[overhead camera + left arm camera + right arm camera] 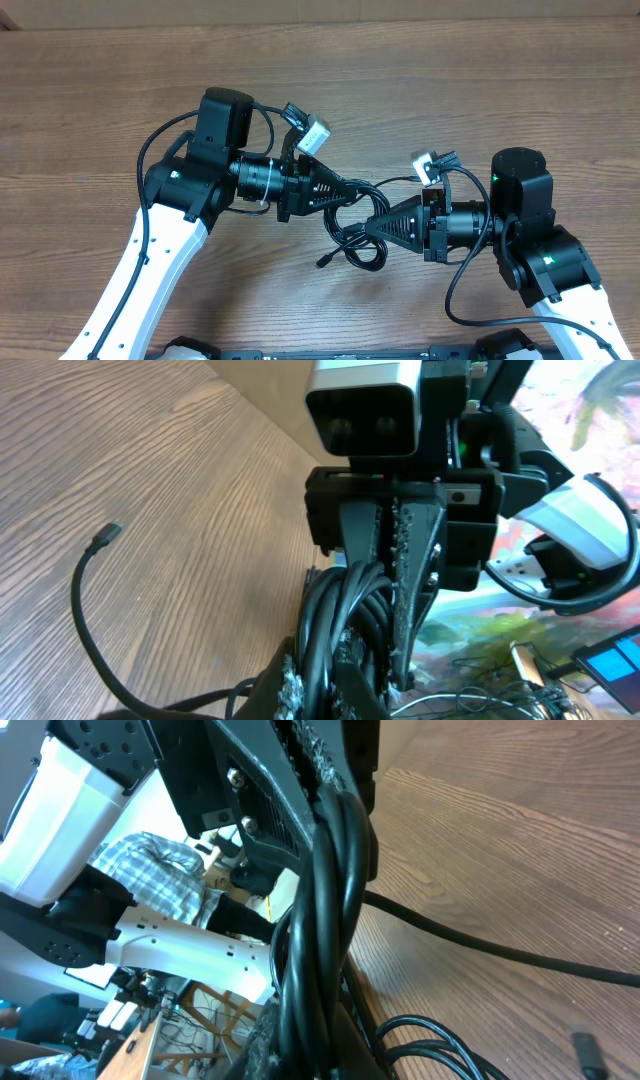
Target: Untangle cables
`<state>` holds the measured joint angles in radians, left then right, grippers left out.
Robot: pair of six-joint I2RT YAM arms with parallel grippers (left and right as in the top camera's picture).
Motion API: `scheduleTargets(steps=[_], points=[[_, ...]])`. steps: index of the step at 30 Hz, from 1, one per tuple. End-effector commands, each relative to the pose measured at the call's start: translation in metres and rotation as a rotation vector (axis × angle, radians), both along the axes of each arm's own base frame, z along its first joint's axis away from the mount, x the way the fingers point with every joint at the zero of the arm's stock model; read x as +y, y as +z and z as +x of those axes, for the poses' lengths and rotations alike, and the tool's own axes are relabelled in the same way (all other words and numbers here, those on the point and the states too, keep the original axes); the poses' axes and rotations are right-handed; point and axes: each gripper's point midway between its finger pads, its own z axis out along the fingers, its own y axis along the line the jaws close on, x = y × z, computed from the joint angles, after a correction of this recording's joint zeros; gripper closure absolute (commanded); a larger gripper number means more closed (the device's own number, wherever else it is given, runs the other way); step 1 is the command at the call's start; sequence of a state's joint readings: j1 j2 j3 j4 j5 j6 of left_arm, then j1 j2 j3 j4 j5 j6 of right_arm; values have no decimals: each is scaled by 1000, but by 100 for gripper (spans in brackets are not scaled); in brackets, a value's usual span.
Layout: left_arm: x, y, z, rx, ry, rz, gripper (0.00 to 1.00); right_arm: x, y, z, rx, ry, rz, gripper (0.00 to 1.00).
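Note:
The cables (352,225) are a bundle of thin black cords between my two grippers at the table's middle. Loops hang below toward the front, and one plug end (323,262) sticks out above the wood. My left gripper (352,193) is shut on the bundle from the left; the strands (345,615) run between its fingers. My right gripper (372,227) is shut on the same bundle from the right; the strands (325,920) pass through its jaws. The two grippers' tips are almost touching. A loose cable end (105,536) hangs above the table in the left wrist view.
The wooden table (100,90) extends all round. A thick arm wire (465,290) loops near my right arm's base. The right arm's camera (360,405) faces the left wrist view closely.

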<state>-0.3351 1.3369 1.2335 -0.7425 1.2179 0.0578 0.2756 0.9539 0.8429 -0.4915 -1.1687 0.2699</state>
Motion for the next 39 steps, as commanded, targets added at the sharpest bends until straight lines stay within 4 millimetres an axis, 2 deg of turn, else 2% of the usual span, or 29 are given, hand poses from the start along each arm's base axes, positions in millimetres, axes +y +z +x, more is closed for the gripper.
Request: scheduleTargets(steps=[1,17,18,19,20,21,22,23,28,34,39], points=[[2,1,5,-42,45,45,96,1,12,-4,-28,21,18,96],[4,-4,-1,-61,22,60,96,1,11,-5,-14,19,18,94],[4,-4,-1,-62,21,60,96,1,11,-5,-14,19,18,80],[4,-4,-1,-62,21,59,96,1,11,-5,-13,18,17,53],[4,-4,-1,-62,21,58,96,1,10,-4,-11,15,15,35],[4,-4,-1,-62,20,58,96,1,9,-3,-9,7,10,24],[4,-4,-1,-62,20,58,96,0,6,-1,2,-12,-5,4],[4,-4,-1,-63,21,58,96,0,4,-1,11,-14,-9,0],[7,-4,1,-61,32,57,96,-2,-2,-3,55,-24,-26,0],[10,7,-3,-70,-5,-10,96,-9,-22,8,120,-130,-114,0],[17,7,2,-87,9,-16,96,-10,-23,11,156,-159,-118,0]])
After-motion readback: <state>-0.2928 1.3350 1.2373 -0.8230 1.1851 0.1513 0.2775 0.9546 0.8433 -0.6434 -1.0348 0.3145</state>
